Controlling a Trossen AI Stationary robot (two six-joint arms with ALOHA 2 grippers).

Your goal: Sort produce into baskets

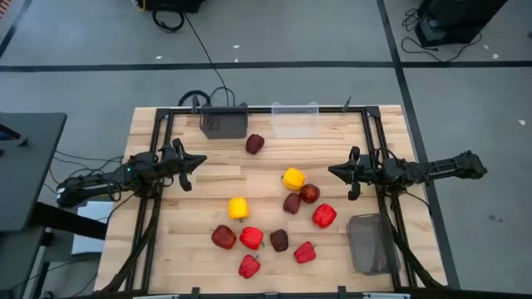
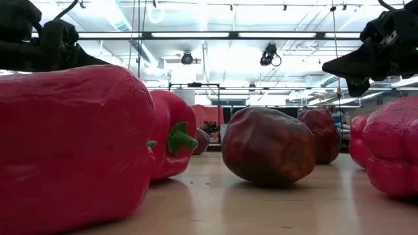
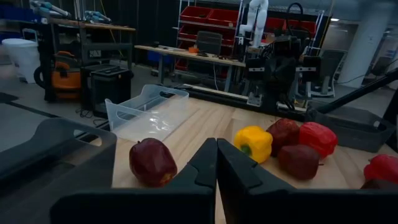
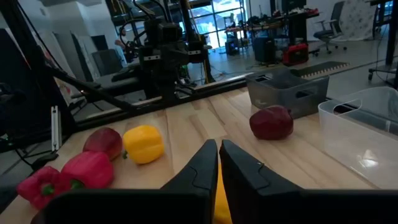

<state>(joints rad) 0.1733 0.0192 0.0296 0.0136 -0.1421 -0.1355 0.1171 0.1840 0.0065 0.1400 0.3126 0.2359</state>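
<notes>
Red bell peppers [image 2: 68, 147] crowd the low view's foreground, one filling its lower left, with a dark maroon fruit [image 2: 268, 145] just behind at centre. From above I count the produce loose on the tabletop [image 1: 183, 228]: most of it clusters in the lower middle of the frame, two yellow peppers [image 1: 293, 178] among reds and maroons, and one maroon fruit [image 1: 254, 144] sits alone near the top, close to the dark grey bin [image 1: 224, 122]. Beside that bin stands the clear bin [image 1: 295, 119]; the mesh basket [image 1: 371, 242] lies at lower right. All three look empty to me, though the mesh one is hard to read.

My left hand [image 1: 197, 160] hangs at the frame's left, fingers pressed together and holding nothing. My right hand [image 1: 335, 171] hangs at the right, likewise closed and empty, near the upper yellow pepper.

I judge that sorting has not yet started. Next I'd open one hand and drop onto a piece at the cluster's edge, where neighbours won't get nudged. Room is generous along the left and upper tabletop; the metal frame rails [image 1: 158, 133] bound both sides.
</notes>
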